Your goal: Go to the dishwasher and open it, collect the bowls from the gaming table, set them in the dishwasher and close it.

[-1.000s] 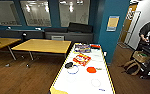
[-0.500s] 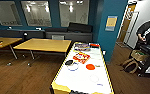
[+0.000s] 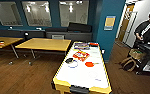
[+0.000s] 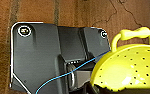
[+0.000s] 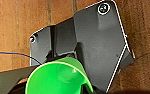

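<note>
The gaming table, white-topped with a yellow rim, stands straight ahead in the head view. On it lie a black paddle and an orange-red paddle. In the left wrist view my left gripper carries a yellow-green perforated bowl with a loop handle above the wood floor. In the right wrist view a bright green bowl sits in my right gripper, also over the floor. The dishwasher is out of view.
Flat board-game boxes lie at the table's far end. Yellow-wood tables stand to the left. A teal pillar rises behind the gaming table. A person with a cart is at the right, by a doorway.
The whole head picture has shifted slightly, so the camera moved; more of the gaming table's near end is now in view. The paddles on it lie as before.
</note>
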